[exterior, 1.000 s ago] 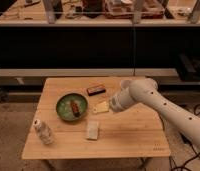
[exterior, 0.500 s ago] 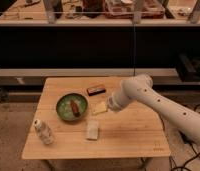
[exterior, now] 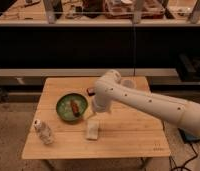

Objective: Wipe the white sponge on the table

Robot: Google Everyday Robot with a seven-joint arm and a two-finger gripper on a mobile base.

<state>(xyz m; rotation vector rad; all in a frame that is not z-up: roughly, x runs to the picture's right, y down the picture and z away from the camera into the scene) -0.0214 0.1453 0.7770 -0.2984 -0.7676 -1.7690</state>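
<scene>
the table [exterior: 128, 132] is light wood, and a green bowl [exterior: 72, 106] sits on it. a small brown-orange thing [exterior: 75, 106] lies inside the green bowl.

the white sponge [exterior: 93, 129] lies flat on the table, just beside the green bowl, on its right and a bit nearer the front edge. nothing is holding it.

the big white arm [exterior: 143, 102] reaches in from the right, bending down toward the green bowl. the gripper [exterior: 91, 115] points down just to the right of the green bowl, right over the white sponge's back end. its two fingers are spread wide apart and have nothing between them. i cannot tell if they touch the sponge.

a white crinkly bottle [exterior: 43, 132] stands to the left of the green bowl, near the front. a dark block [exterior: 90, 91] peeks out from behind the arm, just behind the green bowl on its right.
</scene>
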